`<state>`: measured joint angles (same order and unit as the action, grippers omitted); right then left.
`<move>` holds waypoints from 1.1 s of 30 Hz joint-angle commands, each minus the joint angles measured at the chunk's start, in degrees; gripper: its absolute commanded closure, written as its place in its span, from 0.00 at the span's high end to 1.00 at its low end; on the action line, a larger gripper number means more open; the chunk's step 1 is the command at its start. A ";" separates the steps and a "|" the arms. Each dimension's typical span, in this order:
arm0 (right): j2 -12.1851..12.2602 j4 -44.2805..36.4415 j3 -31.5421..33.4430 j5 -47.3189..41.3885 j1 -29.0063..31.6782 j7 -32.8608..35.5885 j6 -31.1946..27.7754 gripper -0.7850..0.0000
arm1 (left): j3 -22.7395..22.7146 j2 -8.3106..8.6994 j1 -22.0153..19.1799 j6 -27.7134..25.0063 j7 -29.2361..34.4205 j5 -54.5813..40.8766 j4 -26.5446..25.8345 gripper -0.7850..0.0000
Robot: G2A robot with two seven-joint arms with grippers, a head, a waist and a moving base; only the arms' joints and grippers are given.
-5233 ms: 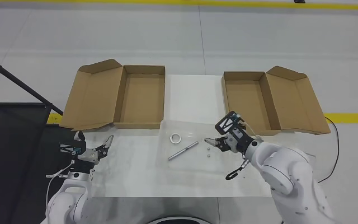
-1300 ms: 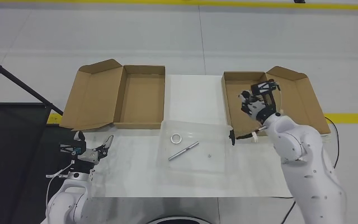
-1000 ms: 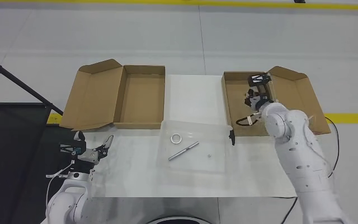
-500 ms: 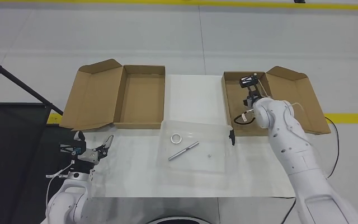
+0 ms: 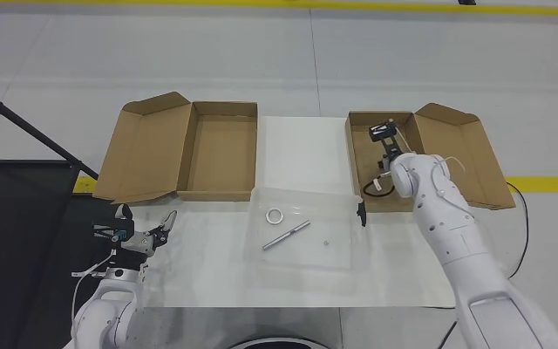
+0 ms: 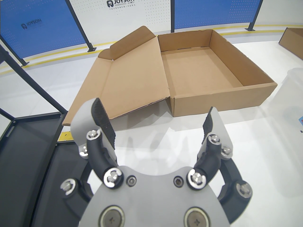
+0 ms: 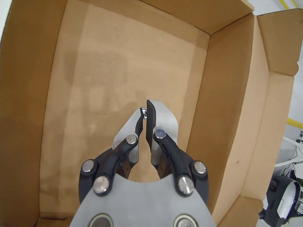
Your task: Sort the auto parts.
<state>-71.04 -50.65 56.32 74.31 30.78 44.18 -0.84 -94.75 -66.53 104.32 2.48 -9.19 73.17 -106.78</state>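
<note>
Change from the earliest frame: the right hand [image 7: 145, 111] has left the middle of the tabletop [image 5: 218, 279], where it hovered by the small loose parts. It now hangs inside the right box [image 5: 352, 166], over that box's far half. Over the last half second it has shifted only slightly. Its fingers are pressed together on a small metal part [image 7: 143, 113], pinched at the very tips. The part is held clear of the box floor. The left hand [image 6: 153, 114] has not moved. It sits at the near left edge of the tabletop, fingers spread wide apart and holding nothing, pointed toward the left box [image 6: 222, 98].

Surroundings: a clear plastic bin stands on the tabletop between the two boxes. In it rest a pale ring [image 5: 275, 215], a slim rod [image 5: 286, 235] lying at a slant near the ring, and one tiny fastener [image 5: 324, 243] apart from both. A small black piece [image 5: 362, 212] stands at the bin's right edge, just beside the right box's near corner.

Materials: both boxes are plain brown cardboard, shallow and rectangular, with their lids folded open outward. The rod is bright metal and cylindrical. The ring is flat and round. The hands' fingers are silver plates faced with black ribbed pads [image 6: 104, 121]. The tabletop is smooth and white.
</note>
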 commanded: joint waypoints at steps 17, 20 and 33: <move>-0.24 -1.60 1.33 2.22 0.44 3.51 0.02 0.47 | 0.00 0.00 0.00 0.00 0.00 0.00 0.00 1.00; 0.25 -4.66 2.67 3.46 1.28 4.33 0.63 0.53 | 0.00 0.00 0.00 0.00 0.00 0.00 0.00 1.00; 3.96 -37.10 15.25 -1.36 14.58 8.94 -9.93 1.00 | 0.00 0.00 0.00 0.00 0.00 0.00 0.00 1.00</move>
<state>-67.26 -84.75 70.96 73.48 44.23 52.25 -9.37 -94.75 -66.53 104.32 2.48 -9.19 73.17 -106.78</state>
